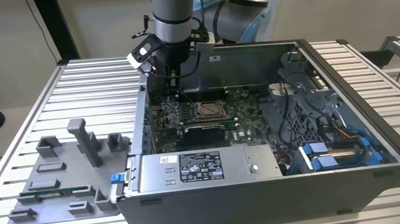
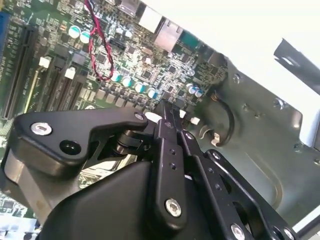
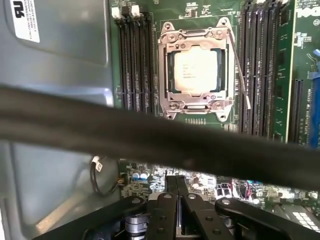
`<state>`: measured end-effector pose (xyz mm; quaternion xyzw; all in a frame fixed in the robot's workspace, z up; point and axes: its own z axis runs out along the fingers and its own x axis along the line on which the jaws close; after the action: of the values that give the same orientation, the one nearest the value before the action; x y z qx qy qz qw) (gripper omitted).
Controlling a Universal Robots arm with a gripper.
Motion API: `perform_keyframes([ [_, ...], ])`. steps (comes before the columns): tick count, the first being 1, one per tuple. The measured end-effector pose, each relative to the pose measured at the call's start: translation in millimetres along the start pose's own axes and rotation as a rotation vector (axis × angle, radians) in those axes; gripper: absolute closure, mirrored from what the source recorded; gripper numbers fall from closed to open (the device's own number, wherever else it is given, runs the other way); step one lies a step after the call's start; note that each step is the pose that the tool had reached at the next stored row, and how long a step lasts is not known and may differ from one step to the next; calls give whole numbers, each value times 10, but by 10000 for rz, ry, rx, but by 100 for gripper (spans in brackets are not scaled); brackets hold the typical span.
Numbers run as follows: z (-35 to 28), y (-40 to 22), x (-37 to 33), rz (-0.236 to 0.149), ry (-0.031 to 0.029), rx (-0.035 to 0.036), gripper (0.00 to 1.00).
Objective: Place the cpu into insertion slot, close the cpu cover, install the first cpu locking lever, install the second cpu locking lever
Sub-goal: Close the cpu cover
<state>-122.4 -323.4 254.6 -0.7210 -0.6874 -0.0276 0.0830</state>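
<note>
Two fingers (image 3: 171, 192) of the gripper (image 3: 177, 179) are pressed together, empty. The cpu (image 3: 196, 70) lies in the insertion slot (image 3: 167, 111), cpu cover (image 3: 169, 75) down.

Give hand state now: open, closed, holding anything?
Hand: closed, nothing visible in its grip.

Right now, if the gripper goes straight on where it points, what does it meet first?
The gripper would probably meet the green circuit board, well off the cpu; depth is unclear.
</note>
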Motion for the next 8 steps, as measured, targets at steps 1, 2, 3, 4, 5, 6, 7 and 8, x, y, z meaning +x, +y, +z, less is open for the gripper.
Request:
perform_keyframes([
  [1,4,0,5,2,1,1,100],
  [2,10,0,14,2,3,3,100],
  [3,19,-1,30,1,6,2,100],
  [4,27,-2,47,1,7,3,100],
  [5,39,-2,62,1,9,2,100],
  [6,50,-5,66,0,12,0,100],
  [7,56,-10,65,0,11,2,100],
  [8,59,-22,64,1,9,8,100],
])
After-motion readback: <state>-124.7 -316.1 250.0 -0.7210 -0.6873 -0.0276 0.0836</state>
